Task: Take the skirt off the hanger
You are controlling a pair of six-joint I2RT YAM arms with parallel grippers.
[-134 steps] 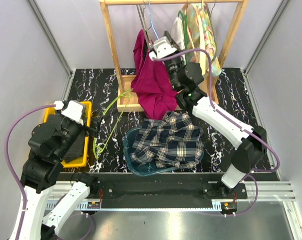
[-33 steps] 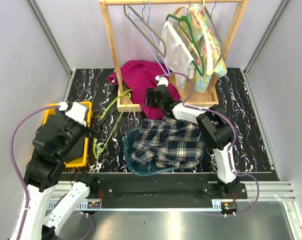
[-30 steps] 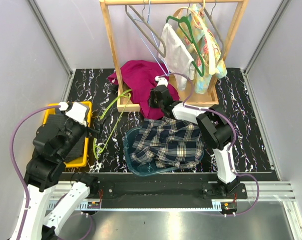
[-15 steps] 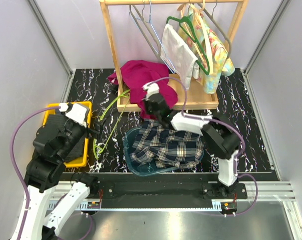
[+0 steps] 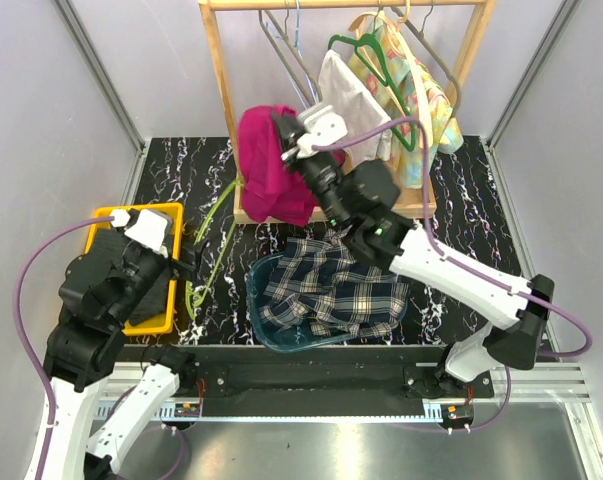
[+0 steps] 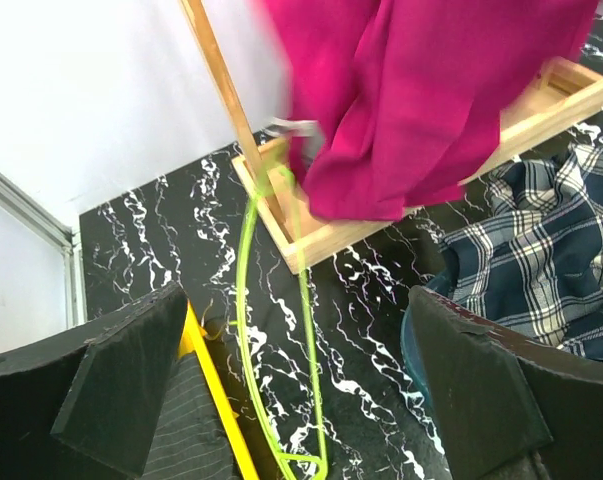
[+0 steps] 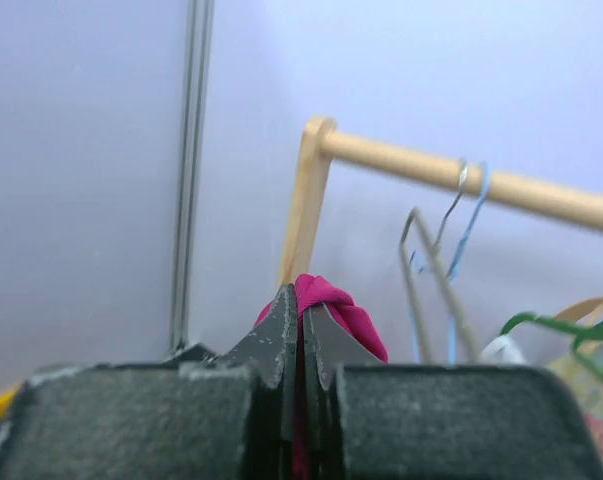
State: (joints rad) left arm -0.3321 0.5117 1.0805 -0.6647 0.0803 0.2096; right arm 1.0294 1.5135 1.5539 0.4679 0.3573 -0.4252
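The magenta skirt (image 5: pixel 266 165) hangs bunched from the right gripper (image 5: pixel 284 128). It is held up off the table in front of the left post of the wooden rack (image 5: pixel 219 90), with its hem over the rack's base. From overhead the fingers show dark against the cloth. The right wrist camera shows them pressed tight together with a fold of magenta pinched at the tips. The left wrist camera shows what neither of those does: the skirt's loose lower edge drooping at the base's corner. Whether it brushes the wood I can't tell.

A lime-green hanger (image 5: pixel 216 240) lies on the marbled table, its upper end against that corner, between the skirt and the left gripper (image 5: pixel 176 262). That gripper's fingers are spread wide with nothing in them, beside the yellow tray (image 5: pixel 146 325).

Under the right arm, a plaid shirt (image 5: pixel 331 285) is heaped in a teal basin (image 5: pixel 256 312).

On the rail hang bare grey hangers (image 5: pixel 281 40), a white garment (image 5: pixel 349 92) on a dark green hanger, and a floral garment (image 5: pixel 423 85).
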